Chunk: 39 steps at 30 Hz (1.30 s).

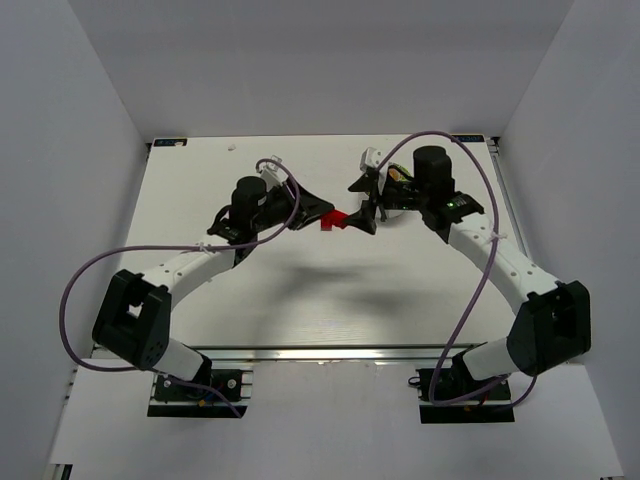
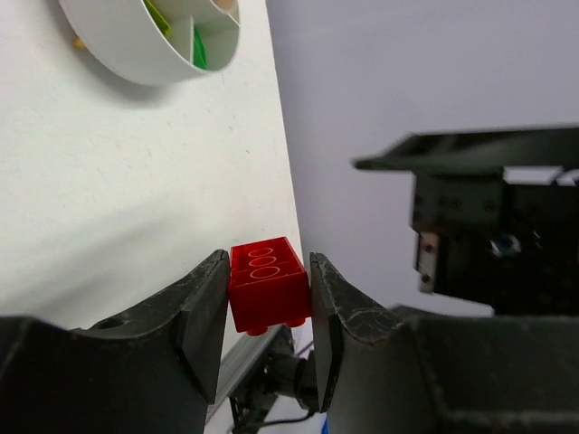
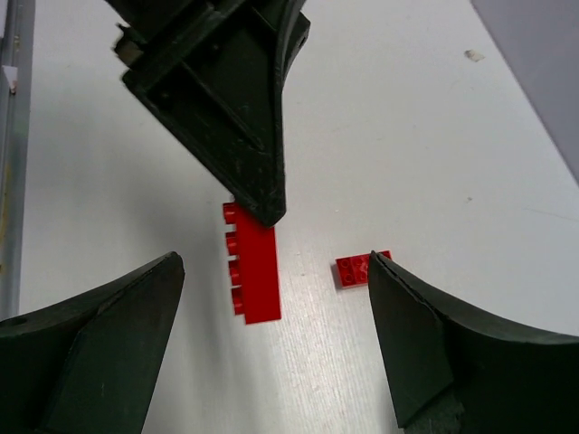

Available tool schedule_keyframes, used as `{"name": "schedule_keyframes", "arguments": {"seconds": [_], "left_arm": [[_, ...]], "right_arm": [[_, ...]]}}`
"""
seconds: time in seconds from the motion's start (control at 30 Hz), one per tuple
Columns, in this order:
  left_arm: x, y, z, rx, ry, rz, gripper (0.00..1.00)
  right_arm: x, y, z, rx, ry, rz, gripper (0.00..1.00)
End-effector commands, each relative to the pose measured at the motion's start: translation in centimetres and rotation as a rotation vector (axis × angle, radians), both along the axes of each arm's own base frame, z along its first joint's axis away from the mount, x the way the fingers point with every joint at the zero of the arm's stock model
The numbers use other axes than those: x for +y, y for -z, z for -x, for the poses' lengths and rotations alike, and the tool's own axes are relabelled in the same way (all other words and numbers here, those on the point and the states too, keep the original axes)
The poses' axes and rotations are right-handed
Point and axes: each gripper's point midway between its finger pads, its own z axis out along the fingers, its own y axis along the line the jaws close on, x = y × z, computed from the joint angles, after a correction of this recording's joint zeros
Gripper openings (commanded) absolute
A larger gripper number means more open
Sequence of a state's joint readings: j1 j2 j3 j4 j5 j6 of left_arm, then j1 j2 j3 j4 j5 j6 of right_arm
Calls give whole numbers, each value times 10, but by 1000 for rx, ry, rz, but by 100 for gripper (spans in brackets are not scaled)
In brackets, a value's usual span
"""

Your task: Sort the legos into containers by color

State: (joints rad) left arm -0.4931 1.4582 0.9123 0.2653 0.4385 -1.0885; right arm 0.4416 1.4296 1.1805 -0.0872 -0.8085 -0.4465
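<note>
The left hand (image 1: pixel 320 213) is clenched on a red brick (image 2: pixel 269 285) over the tabletop's (image 1: pixel 300 290) middle, nearer the far edge. The right hand (image 3: pixel 274 271) is released, spread wide beside it. Another red brick (image 3: pixel 362 268) lies on the tabletop. Green legos (image 2: pixel 198 50) sit in the dish (image 2: pixel 136 65).
</note>
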Motion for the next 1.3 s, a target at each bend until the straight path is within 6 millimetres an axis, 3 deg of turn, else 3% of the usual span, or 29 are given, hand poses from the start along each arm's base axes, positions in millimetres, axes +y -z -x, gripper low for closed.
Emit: {"name": "schedule_keyframes", "arguments": {"seconds": [0.0,0.07,0.1,0.17,0.2,0.23,0.27,0.3,0.37,0.4,0.47,0.57,0.63,0.67,0.7,0.8,0.97,1.0,1.03,1.07,1.1,1.27], "left_arm": [[5,3,-21,-13,-33,-67,4],[4,9,-31,-11,-45,-89,4],[2,3,-38,-25,-49,-85,3],[-4,13,-52,-15,-59,-95,3],[-8,4,-62,-35,-66,-83,2],[-13,16,-72,-14,-72,-88,0],[-17,12,-80,-22,-79,-71,0],[-22,-2,-93,-52,-87,-47,0],[-31,8,-112,-39,-98,-32,0],[-37,-5,-122,-66,-103,-8,0],[-44,3,-138,-60,-114,5,0],[-54,-16,-158,-94,-132,65,0],[-60,-10,-169,-89,-138,86,0],[-64,-24,-175,-113,-143,117,0],[-67,-15,-181,-105,-148,115,0],[-75,-27,-192,-138,-169,141,0],[-87,-17,-211,-169,-226,121,0],[-90,-27,-214,-190,-233,121,0],[-92,-26,-217,-195,-238,110,0],[-94,-12,-221,-180,-250,74,0],[-97,-19,-224,-192,-254,75,0],[-97,-1,-234,-165,-307,3,2]], "right_arm": [[-15,-21,0,-79,33,-16,87],[-24,-30,0,-101,55,-23,86],[-28,-30,0,-102,64,-23,84],[-36,-37,-1,-112,103,-30,81],[-40,-37,-3,-106,123,-30,71],[-43,-38,-4,-104,143,-30,65],[-49,-41,-5,-102,163,-38,58],[-53,-39,-6,-95,178,-36,36],[-61,-40,-9,-92,210,-38,15],[-65,-41,-10,-79,232,-43,0],[-76,-39,-16,-71,288,-41,0],[-90,-38,-19,-65,334,-51,0],[-97,-36,-22,-60,355,-52,0],[-99,-35,-22,-55,361,-51,0],[-101,-34,-23,-52,369,-54,0],[-106,-33,-24,-41,385,-56,0],[-111,-30,-27,-30,399,-61,0],[-111,-29,-27,-26,400,-62,0],[-111,-29,-27,-23,401,-63,0],[-112,-30,-27,-25,404,-65,0],[-112,-29,-28,-22,406,-65,0],[-116,-29,-28,-18,415,-67,0]]}}
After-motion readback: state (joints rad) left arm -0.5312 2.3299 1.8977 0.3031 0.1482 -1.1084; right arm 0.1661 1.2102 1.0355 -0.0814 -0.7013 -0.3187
